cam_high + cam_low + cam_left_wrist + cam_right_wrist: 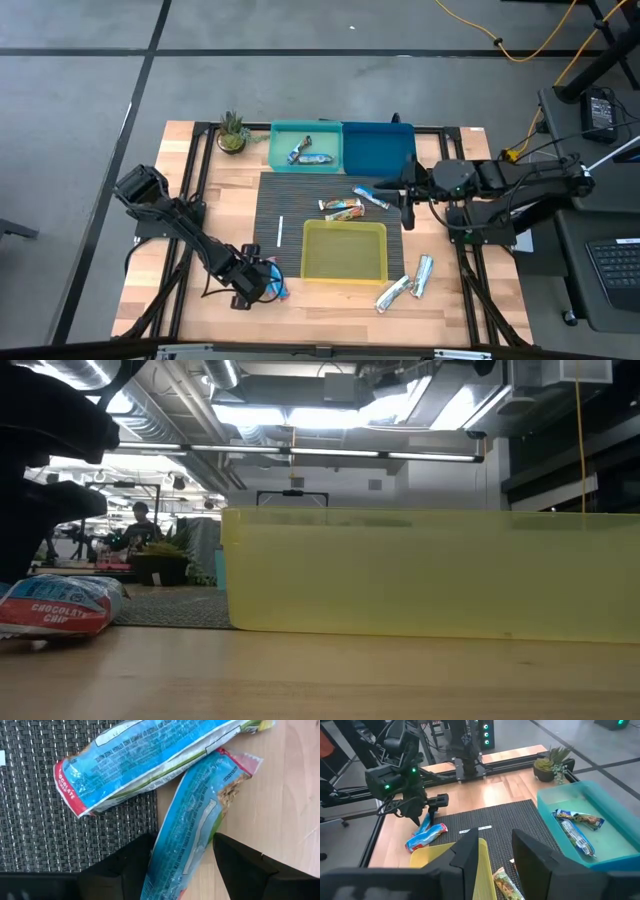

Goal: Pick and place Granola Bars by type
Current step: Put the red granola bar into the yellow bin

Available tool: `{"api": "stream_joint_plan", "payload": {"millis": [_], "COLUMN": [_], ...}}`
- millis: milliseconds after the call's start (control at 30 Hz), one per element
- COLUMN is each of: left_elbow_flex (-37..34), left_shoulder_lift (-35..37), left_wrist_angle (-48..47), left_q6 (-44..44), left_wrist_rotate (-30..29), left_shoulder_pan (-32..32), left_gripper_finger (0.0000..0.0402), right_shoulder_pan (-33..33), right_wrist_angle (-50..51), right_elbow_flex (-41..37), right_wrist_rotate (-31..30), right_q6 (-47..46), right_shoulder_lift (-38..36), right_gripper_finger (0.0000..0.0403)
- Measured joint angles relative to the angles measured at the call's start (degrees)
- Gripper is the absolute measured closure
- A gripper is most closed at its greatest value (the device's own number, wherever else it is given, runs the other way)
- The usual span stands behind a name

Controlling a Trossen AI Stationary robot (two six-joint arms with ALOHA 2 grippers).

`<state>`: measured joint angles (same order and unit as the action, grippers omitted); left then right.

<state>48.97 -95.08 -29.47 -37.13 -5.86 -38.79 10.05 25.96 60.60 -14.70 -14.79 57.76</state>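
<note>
At the table's near left corner, seen from above, the left gripper (262,283) hangs low over two blue bars (277,287) lying just off the edge of the dark mat (268,210). The right gripper (406,205) waits over the mat's right side, between the blue bin (378,148) and the yellow bin (345,251), with an orange-brown bar (342,209) and another blue one (373,196) just beside it. Two silver bars (407,281) lie on bare wood to the right of the yellow bin, and the teal bin (306,146) already holds two bars.

From table height, one blue bar (57,606) rests on the wood left of the yellow bin's wall (430,570).

In the left wrist view the jaws stand wide, astride the lower blue bar (192,822) without pinching it. Its long axis runs aslant through the gap, from near left to far right, so a plain closing should catch it somewhat askew across its width. The second blue bar (150,755) lies crosswise over its far end, half on the mat, and may drag along.

In the right wrist view the fingers (470,847) stand partly apart, holding nothing. The left arm is clearly nearer these two bars.
</note>
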Motion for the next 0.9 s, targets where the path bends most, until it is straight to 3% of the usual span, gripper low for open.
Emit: {"api": "stream_joint_plan", "payload": {"millis": [233, 500, 700, 900], "left_elbow_flex": [0.03, 1.9, 6.13, 12.74], "left_shoulder_lift": [-0.14, -0.01, 0.52, 0.54], "left_wrist_angle": [-0.08, -1.73, -6.52, -13.77], "left_q6": [-3.29, -6.88, -8.61, -8.67], "left_wrist_rotate": [-0.35, 2.17, 1.28, -0.37], "left_shoulder_pan": [0.0, -1.72, -3.66, -4.7], "left_gripper_finger": [0.0223, 0.0302, 0.0361, 0.0378], "right_shoulder_pan": [0.3, 0.28, 0.28, 0.26], "right_wrist_angle": [0.0, 0.0, 0.02, 0.0], "right_elbow_flex": [-0.01, -0.02, 0.0, 0.0], "right_wrist_rotate": [-0.74, -0.74, -1.63, -3.71], "right_q6": [0.04, -0.13, 0.12, 1.73], "right_shoulder_lift": [0.0, 0.0, 0.0, 0.0], "right_gripper_finger": [0.0282, 0.0282, 0.0282, 0.0282]}}
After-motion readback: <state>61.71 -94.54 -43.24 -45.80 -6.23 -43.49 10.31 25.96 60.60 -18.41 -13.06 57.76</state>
